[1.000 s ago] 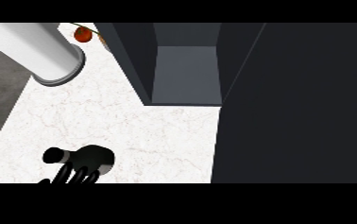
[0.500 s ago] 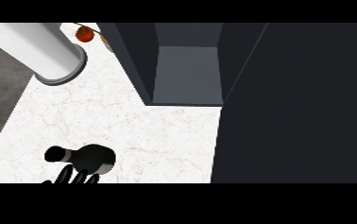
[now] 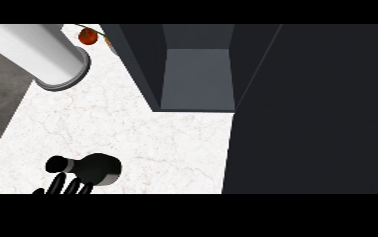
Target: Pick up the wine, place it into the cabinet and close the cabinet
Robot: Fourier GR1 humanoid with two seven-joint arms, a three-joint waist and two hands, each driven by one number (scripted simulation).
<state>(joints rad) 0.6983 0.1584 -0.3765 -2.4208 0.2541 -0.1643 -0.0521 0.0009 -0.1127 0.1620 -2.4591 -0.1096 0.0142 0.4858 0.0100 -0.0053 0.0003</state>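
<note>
Almost nothing changed vs. the two earlier frames: wine bottle (image 3: 92, 168) sat in the same spot near the counter's (image 3: 148, 136) front-left corner, dark body w/ rounded cap end pointing toward the left edge, prob. lying on its side, though top-down angle made that hard to confirm. Left hand (image 3: 65, 186) was still at the front edge just below the bottle, only dark fingertips showing; they'd shifted slightly to the left. Fingers looked straight & a bit spread, touching or nearly touching the bottle, not wrapped round it. Judged: reach phase, no grasp yet, so pick, place & close all left to do.

Cabinet (image 3: 196, 76) stood open at the back of the counter, grey shelf bare, door (image 3: 303, 111) swung out as a big dark panel along the right side. A white cylinder (image 3: 44, 56) lay over the back-left corner, red round thing (image 3: 88, 36) beside it, unclear what.

Hidden: left palm, thumb & forearm cut off by the lower edge; right hand not seen at all. Contact btw fingers & bottle couldn't be told, dark on dark.
</note>
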